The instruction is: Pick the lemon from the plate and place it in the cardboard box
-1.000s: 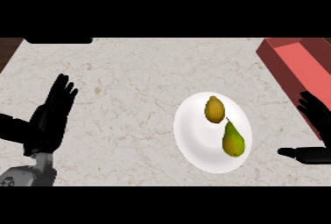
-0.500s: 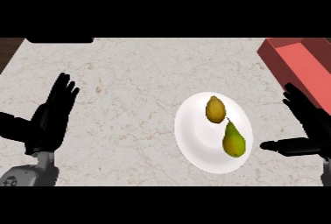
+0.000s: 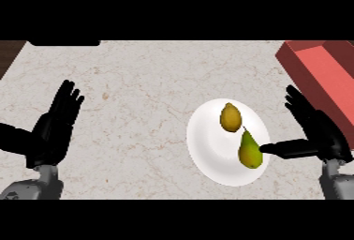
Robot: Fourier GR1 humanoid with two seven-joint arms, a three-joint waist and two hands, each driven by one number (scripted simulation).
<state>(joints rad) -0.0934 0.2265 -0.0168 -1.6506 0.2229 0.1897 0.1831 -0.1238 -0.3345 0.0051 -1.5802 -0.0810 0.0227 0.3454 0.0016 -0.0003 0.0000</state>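
Note:
A white plate (image 3: 207, 140) lies on the marble counter right of the middle. On it a brownish-yellow lemon (image 3: 231, 117) sits at the far side and a green pear (image 3: 249, 150) lies nearer. My right hand (image 3: 319, 131) is open just right of the plate, fingers straight and pointing away, thumb reaching toward the pear and almost touching it. The red box (image 3: 318, 70) stands at the far right, behind that hand. My left hand (image 3: 55, 124) rests open at the left, fingers up.
A dark wooden strip (image 3: 10, 51) shows at the counter's far left corner. Bare marble (image 3: 138, 93) stretches between the left hand and the plate.
My right hand has moved left toward the plate, its thumb now close to the pear. The left hand, plate and fruit have stayed put.

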